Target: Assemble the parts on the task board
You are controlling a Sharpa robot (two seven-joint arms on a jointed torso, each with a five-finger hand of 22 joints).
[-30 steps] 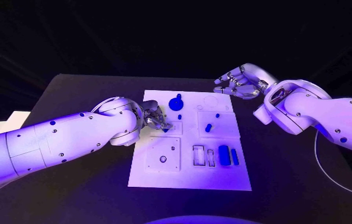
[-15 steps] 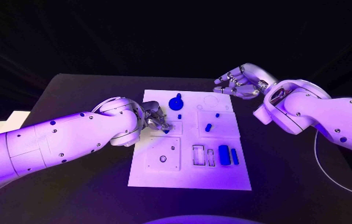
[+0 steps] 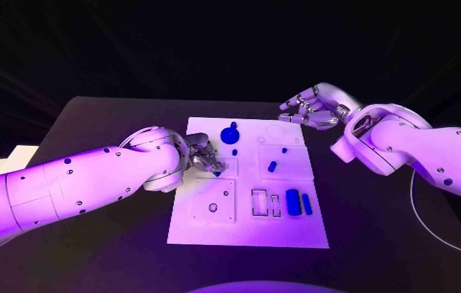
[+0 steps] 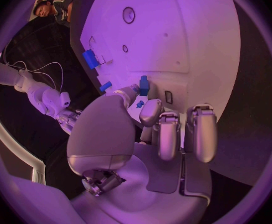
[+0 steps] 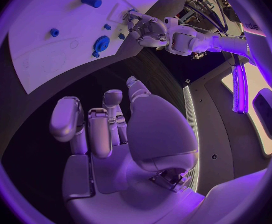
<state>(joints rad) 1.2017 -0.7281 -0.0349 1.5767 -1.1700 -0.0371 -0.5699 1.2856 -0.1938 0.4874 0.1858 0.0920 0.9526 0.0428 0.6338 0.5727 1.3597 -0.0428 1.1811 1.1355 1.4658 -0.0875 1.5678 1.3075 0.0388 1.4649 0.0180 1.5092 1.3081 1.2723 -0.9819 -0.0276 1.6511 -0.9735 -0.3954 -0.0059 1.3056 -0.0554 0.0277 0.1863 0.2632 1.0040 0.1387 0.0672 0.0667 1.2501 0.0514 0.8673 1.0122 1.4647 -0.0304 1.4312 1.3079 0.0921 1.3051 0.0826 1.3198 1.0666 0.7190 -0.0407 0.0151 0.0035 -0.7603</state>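
Board lies flat mid-surface, long axis running away from the robot.

Left hand over the board's left edge, fingers narrowed to a pinch on a small blue part; the wrist view shows the part upright at the fingertips, just above the white plate. Remaining fingers curl loosely beside the pinch.

Right hand hovers off the board's far right corner, above dark surface, well apart from any part. Fingers partly curled, spaced, holding nothing.

On the board: round blue piece near the far edge; small peg just near it; another peg and a short blue piece in the right middle block; two blue bars side by side at the near right, beside two slots.
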